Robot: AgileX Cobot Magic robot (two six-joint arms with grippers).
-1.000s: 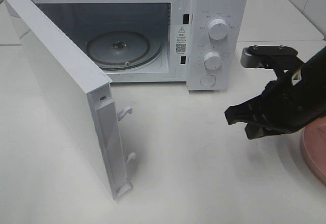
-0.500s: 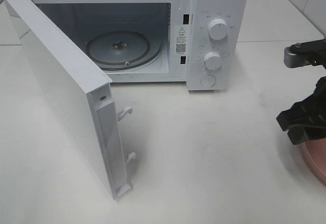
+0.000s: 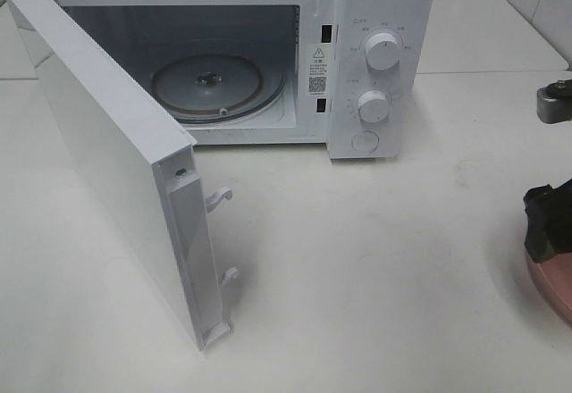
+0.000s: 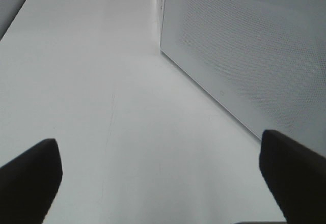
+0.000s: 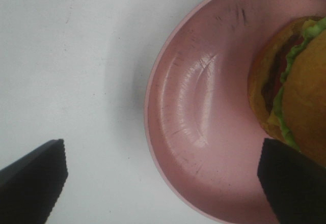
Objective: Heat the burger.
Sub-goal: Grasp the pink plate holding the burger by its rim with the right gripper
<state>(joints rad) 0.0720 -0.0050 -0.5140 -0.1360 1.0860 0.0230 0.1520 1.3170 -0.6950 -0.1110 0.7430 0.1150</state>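
The burger, with a brown bun, green lettuce and red tomato, sits on a round pink plate at the edge of the right wrist view. My right gripper is open and empty, its jaws spread wide above the plate's rim, beside the burger. In the high view only a part of it shows at the right edge, over the plate; the burger is out of that view. The white microwave stands with its door swung open. My left gripper is open and empty beside the microwave's perforated side.
The glass turntable lies bare inside the microwave cavity. Two dials and a button are on its right panel. The open door juts out over the left front of the white table.
My right arm has moved to the right, from the table's middle right to over the pink plate, mostly out of the high view. The microwave and its door have not moved.
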